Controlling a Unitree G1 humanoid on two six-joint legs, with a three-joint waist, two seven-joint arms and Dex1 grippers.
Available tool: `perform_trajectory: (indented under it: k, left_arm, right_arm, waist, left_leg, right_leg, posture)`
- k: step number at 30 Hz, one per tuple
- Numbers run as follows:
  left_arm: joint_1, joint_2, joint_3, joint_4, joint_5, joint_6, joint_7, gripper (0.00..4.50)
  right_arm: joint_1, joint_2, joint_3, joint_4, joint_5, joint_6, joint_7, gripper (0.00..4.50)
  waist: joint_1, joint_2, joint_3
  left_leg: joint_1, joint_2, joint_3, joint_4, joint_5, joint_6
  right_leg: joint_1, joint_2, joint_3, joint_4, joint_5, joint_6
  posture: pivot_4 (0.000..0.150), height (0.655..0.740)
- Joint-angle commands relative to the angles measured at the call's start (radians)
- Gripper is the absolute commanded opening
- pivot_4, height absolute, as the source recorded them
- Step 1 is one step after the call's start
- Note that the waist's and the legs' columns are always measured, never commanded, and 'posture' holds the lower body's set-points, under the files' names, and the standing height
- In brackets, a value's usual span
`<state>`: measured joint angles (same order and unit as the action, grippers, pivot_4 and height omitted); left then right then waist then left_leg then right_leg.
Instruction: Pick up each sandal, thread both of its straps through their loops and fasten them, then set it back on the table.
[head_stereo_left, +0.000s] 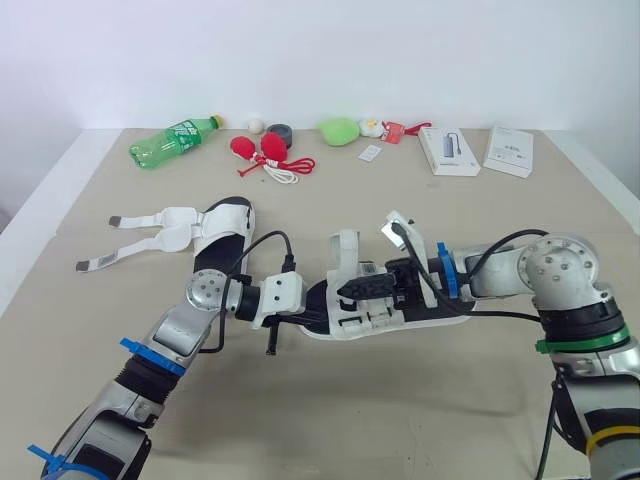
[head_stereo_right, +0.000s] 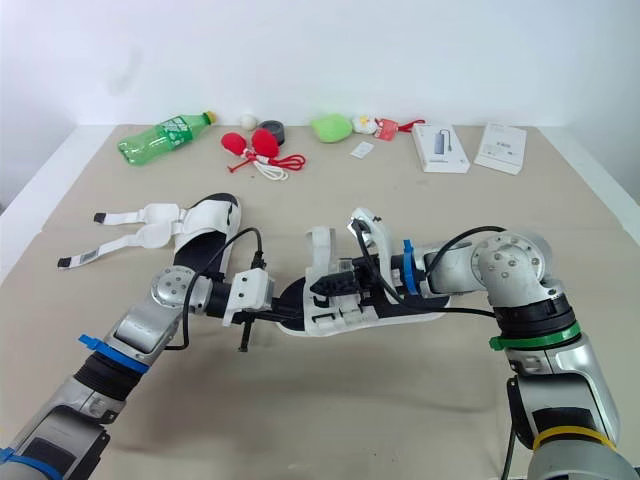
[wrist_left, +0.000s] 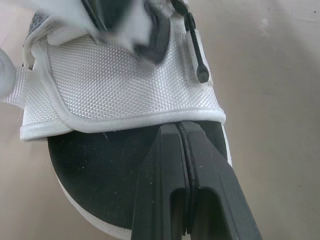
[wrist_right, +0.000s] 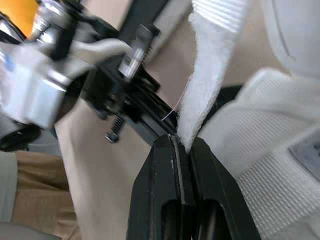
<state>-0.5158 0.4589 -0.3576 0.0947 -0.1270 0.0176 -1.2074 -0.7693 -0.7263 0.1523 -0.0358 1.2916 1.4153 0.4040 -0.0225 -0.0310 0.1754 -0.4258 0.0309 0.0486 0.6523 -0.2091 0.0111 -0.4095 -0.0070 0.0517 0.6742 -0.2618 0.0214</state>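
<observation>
Pinching hard, the right gripper (wrist_right: 182, 142) is showing its two black fingers pressed together on a white strap (wrist_right: 212, 75), which is rising straight out of the tips in the right wrist view. The left gripper (wrist_left: 179, 125) is also showing its fingers pressed together, with the tips lying at the piped edge of a white woven flap (wrist_left: 120, 85) over the black footbed (wrist_left: 95, 175). Whether they are actually nipping that edge, I cannot tell.

The head views are hiding both sets of fingertips among the straps, but they are giving the wider layout. The near sandal (head_stereo_left: 352, 322) is lying in the middle of the frame on the table (head_stereo_left: 400, 420), between the two arms reaching in from lower left and right.

Further back, in the left half of the frame, the second sandal (head_stereo_left: 225, 225) is resting flat with two loose straps (head_stereo_left: 135, 220) trailing out to the left.

Along the top of the frame, a green bottle (head_stereo_left: 172, 142), a red item with a cord (head_stereo_left: 262, 150), a green soft toy (head_stereo_left: 340, 131) and two white boxes (head_stereo_left: 448, 150) are lining the far edge.
</observation>
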Motion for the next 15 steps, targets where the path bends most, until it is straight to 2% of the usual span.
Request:
perform_trajectory:
  k: [1, 15]
  left_arm:
    - [0.012, 0.008, -0.014, 0.001, 0.018, 0.0, -0.003, 0.0]
    - [0.016, 0.012, -0.016, -0.002, 0.024, -0.003, 0.001, 0.0]
  right_arm:
    - [-0.029, 0.007, -0.026, -0.012, -0.017, 0.04, 0.049, 0.04]
    - [0.001, 0.08, -0.111, -0.006, -0.055, 0.199, 0.034, 0.04]
  waist:
    - [0.0, 0.0, 0.0]
    - [0.0, 0.0, 0.0]
  left_leg:
    - [0.0, 0.0, 0.0, 0.0, 0.0, 0.0]
    - [0.0, 0.001, -0.001, 0.0, 0.0, 0.0]
  right_leg:
    - [0.0, 0.0, 0.0, 0.0, 0.0, 0.0]
    - [0.0, 0.0, -0.001, 0.0, 0.0, 0.0]
  posture:
    - [0.15, 0.74]
    - [0.15, 0.74]
